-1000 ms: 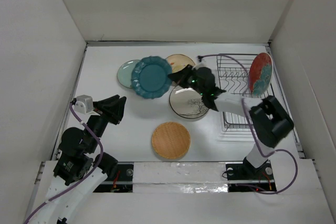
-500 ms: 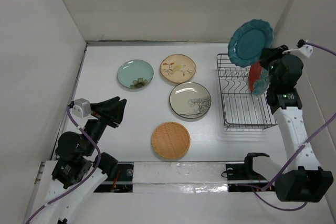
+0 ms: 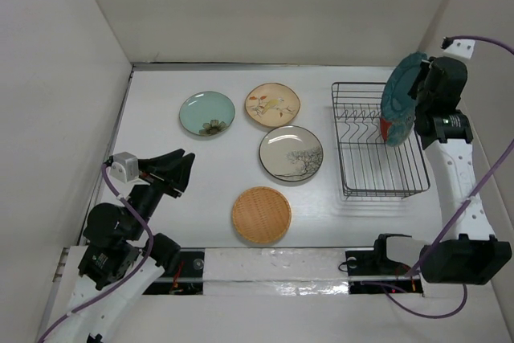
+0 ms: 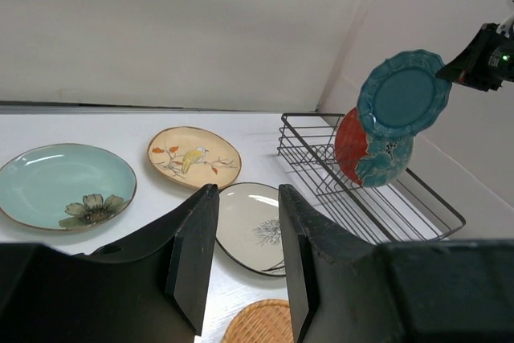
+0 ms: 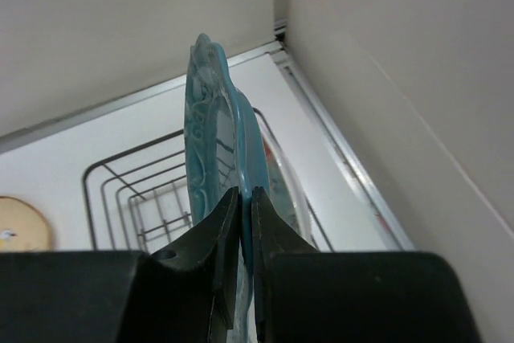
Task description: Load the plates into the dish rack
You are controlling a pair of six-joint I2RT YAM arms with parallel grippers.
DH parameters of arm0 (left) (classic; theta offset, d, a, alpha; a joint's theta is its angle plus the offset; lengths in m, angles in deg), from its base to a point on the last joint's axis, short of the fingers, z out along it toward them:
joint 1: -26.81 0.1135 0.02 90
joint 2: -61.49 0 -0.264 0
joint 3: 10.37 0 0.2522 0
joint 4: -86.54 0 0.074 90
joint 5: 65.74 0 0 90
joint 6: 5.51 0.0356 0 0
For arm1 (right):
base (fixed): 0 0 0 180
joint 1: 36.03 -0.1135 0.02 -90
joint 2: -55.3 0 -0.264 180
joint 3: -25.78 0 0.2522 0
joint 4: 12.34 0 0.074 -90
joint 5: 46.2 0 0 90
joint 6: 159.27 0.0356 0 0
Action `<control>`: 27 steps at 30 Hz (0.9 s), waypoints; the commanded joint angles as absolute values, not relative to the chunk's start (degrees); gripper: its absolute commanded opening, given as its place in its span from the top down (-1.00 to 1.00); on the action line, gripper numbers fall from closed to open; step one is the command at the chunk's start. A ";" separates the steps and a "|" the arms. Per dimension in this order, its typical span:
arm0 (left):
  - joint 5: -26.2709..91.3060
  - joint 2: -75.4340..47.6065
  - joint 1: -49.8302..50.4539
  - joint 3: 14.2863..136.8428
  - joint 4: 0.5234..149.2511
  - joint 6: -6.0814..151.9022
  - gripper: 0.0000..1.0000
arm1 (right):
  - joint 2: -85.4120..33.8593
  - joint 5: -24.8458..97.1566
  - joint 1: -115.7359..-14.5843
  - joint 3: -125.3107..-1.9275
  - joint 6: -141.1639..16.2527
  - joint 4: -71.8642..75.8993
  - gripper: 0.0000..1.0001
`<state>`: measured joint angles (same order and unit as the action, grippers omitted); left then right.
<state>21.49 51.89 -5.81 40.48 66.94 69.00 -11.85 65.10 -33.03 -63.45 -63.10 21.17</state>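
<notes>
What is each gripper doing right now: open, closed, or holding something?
Left gripper: open, holding nothing.
Right gripper: closed on the teal plate.

You're looking at a robot test booth in a lab, not a kitchen: a bare white counter (image 3: 201, 178) boxed in by plain white panels (image 3: 64, 54), a left arm (image 3: 116, 234) and a right arm (image 3: 456, 174) bolted at its near edge, purple cables (image 3: 486, 39) hanging loose, with plates (image 3: 290, 153) and a wire rack (image 3: 377, 158).

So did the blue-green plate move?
Yes. The dark teal plate went from over by the pale green plate rightward to above the dish rack's far right end, clamped in the right gripper.
</notes>
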 commanded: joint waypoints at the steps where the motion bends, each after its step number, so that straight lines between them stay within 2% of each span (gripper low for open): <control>1: 21.88 51.21 -6.59 40.66 69.62 68.93 0.35 | -12.72 69.02 -33.31 -71.56 -67.95 15.04 1.00; 10: 22.06 48.57 -7.20 40.57 69.62 68.85 0.35 | -18.34 73.41 -36.90 -71.83 -77.61 13.46 1.00; 19: 21.97 47.26 -7.20 40.57 69.27 68.93 0.34 | -25.90 71.21 -38.05 -75.70 -85.70 14.43 1.00; 27: 21.53 46.20 -7.20 40.66 69.09 69.02 0.35 | -26.08 71.65 -38.05 -72.98 -89.31 12.94 1.00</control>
